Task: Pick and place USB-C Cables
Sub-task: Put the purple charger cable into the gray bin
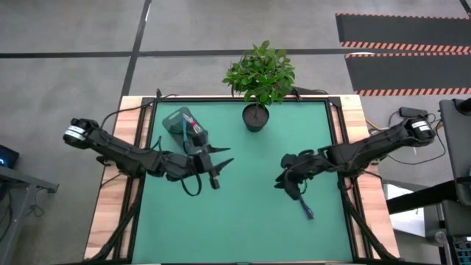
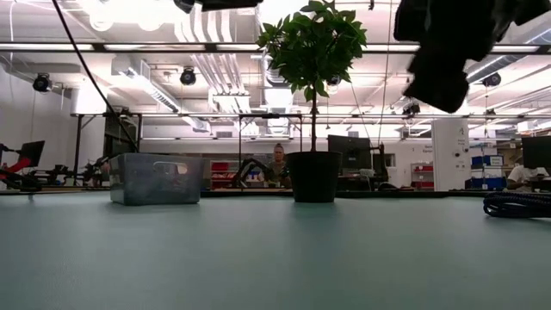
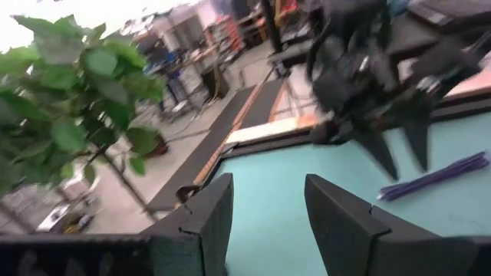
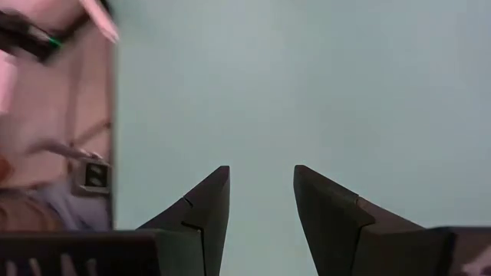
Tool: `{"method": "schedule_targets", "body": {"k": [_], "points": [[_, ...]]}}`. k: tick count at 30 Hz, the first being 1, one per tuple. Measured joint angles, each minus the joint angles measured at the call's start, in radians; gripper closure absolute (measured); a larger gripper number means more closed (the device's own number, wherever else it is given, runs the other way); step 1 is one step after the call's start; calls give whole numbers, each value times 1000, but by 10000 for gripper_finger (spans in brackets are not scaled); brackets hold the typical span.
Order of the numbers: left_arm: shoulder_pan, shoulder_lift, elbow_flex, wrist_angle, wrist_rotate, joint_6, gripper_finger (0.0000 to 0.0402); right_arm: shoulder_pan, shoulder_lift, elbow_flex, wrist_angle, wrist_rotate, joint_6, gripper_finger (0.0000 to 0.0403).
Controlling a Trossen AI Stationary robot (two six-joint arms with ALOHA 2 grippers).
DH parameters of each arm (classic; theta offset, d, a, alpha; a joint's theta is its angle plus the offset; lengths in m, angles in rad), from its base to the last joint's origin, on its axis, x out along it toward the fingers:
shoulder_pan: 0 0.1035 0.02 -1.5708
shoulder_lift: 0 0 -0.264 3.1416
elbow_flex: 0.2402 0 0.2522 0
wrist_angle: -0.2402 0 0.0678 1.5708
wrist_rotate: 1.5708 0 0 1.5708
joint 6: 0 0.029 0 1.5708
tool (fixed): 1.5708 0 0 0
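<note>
A dark blue-purple USB-C cable [image 1: 305, 206] lies flat on the green mat right of centre; it shows also in the left wrist view [image 3: 437, 175] and at the right of the low view [image 2: 516, 204]. A grey plastic bin [image 1: 184, 126] at the far left holds a teal bundle [image 1: 175, 121] and a red-and-white one [image 1: 196, 127]. My right gripper [image 1: 282, 175] [image 4: 261, 184] hovers open above the mat, just far-left of the purple cable. My left gripper [image 1: 223, 171] [image 3: 268, 207] hangs open near the bin's near right corner, nothing between its fingers.
A potted plant [image 1: 257, 81] stands at the middle of the mat's far edge, its dark pot [image 2: 312, 176] between the two arms. Wooden table strips [image 1: 110, 213] border the mat on both sides. Bare mat [image 1: 243, 228] stretches across the near half.
</note>
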Motion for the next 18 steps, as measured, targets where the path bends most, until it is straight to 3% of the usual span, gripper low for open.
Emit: {"method": "schedule_targets", "body": {"k": [11, 18], "points": [[-1, -27, -134, 211, 7, 21, 254, 33, 176, 192, -682, -43, 302, 266], [0, -27, -135, 213, 4, 22, 254, 63, 263, 215, -785, -96, 357, 266]]}}
